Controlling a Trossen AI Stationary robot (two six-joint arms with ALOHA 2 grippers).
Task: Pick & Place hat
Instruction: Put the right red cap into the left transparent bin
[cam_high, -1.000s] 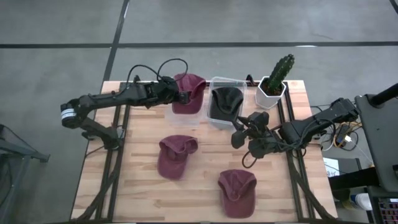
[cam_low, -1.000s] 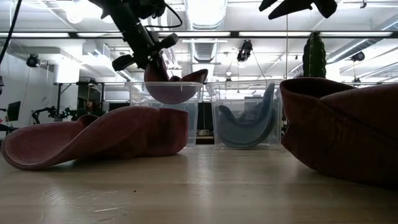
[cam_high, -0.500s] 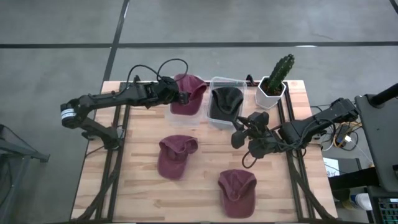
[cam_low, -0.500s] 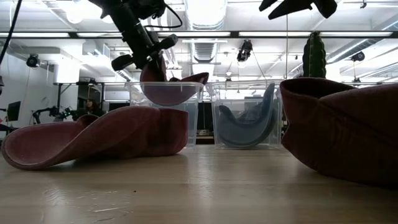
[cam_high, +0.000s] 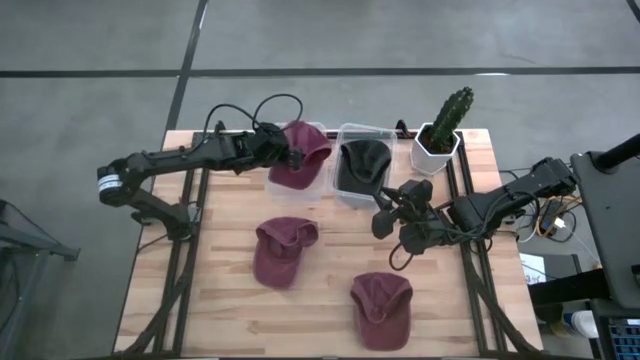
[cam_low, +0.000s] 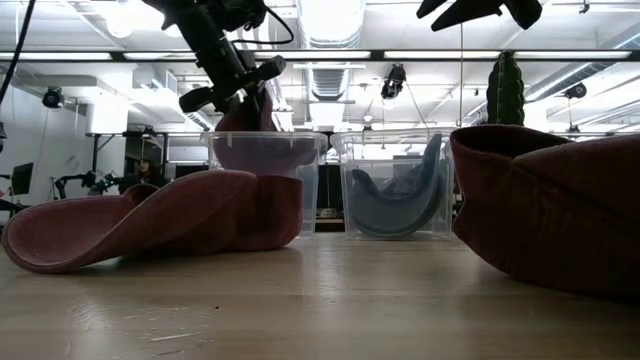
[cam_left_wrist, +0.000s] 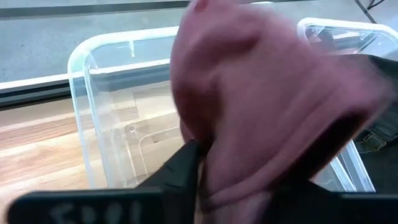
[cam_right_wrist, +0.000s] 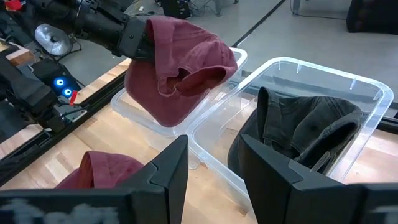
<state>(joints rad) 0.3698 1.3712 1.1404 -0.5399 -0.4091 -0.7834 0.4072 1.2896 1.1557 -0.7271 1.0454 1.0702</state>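
Left tool (cam_high: 290, 157): fingers opening on the fabric of a maroon cap (cam_high: 303, 150), letting it go in the mouth of the left clear plastic bin (cam_high: 272, 180). Low view shows the cap's lower part sunk below the bin rim. Left wrist view shows one dark finger (cam_left_wrist: 180, 171) pressed against the folded cloth, with the bin's bare floor beneath.

Right tool (cam_high: 383, 214): fingers apart, holding nothing, hovering above the bench (cam_high: 220, 300) just in front of the right clear bin (cam_high: 350, 131). Right wrist view shows both dark fingers (cam_right_wrist: 168, 168) spread, well apart from the bins.

Bench: pale wooden planks on a dark metal frame.
- Right clear bin: touching the left bin, contains a dark grey cap (cam_high: 362, 163), crumpled.
- Maroon cap, loose (cam_high: 280, 248): soft cloth, lying on the bench left of centre.
- Maroon cap, loose (cam_high: 382, 305): lying near the front edge, right of centre.
- Potted cactus (cam_high: 447, 118): tall green column in a white angular pot (cam_high: 435, 150), at the far right corner, just beside the right bin.

Room: grey concrete floor with dark seams; ceiling strip lights and further workstations visible beyond the bench in the low view.
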